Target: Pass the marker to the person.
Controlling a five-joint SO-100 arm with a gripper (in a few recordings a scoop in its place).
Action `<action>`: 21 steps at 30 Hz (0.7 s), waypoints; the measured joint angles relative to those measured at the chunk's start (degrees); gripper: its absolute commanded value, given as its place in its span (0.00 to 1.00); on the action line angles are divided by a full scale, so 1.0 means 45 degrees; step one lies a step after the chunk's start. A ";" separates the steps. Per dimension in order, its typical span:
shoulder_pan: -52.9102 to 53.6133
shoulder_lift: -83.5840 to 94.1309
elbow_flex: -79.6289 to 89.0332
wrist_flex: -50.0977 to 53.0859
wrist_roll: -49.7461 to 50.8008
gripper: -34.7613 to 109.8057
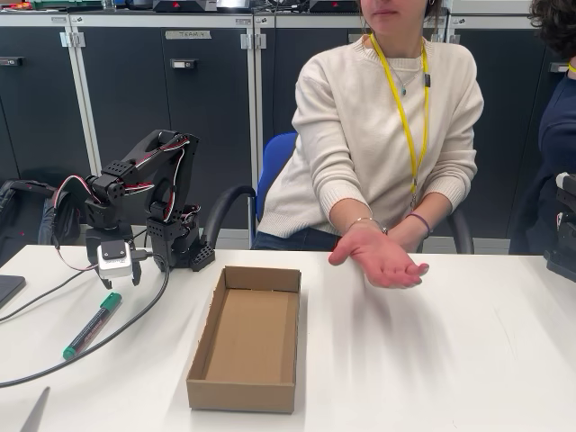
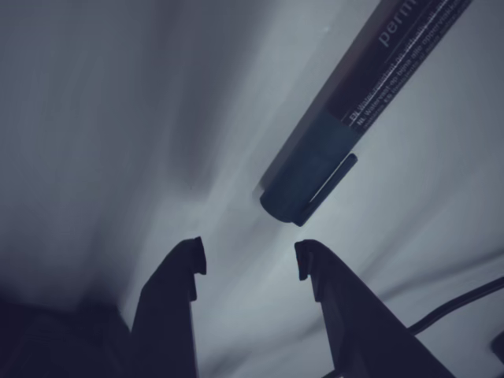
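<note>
- Gripper [image 1: 118,273] in the fixed view hangs low at the left of the white table [image 1: 450,360], pointing down from the black arm [image 1: 144,184], which is folded over its base near the table's back edge.
- Just below and in front of it the marker [image 1: 91,326] lies flat on the table, slanted, its green cap end nearest the gripper and its green tail toward the lower left; the 2 look apart, though the gap is small and hard to judge from here.
- Beside the marker a black cable [image 1: 108,337] curves across the table to the left edge.
- An open cardboard box [image 1: 245,340] sits in the middle of the table, well to the right of the marker.
- Behind the table the person [image 1: 382,135] in a cream sweater with a yellow lanyard sits on a blue chair and holds 1 hand [image 1: 382,261] out palm up over the table, right of the box and far from the marker.
- Seen from the wrist view, the gripper [image 2: 248,260] has its 2 dark fingers [image 2: 177,283] spread with bare table between them.
- Beyond the tips the marker [image 2: 354,102] lies on a slant, its capped end nearest them and slightly right of the gap, untouched by either finger.
</note>
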 measured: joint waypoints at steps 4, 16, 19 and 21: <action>0.0391 0.0000 -0.0137 0.0156 -0.0195 0.42; 0.1309 -0.0039 -0.0137 0.0215 -0.0469 0.43; 0.1289 -0.0117 -0.0137 0.0137 -0.0488 0.43; 0.1270 -0.0176 -0.0137 -0.0059 -0.0469 0.43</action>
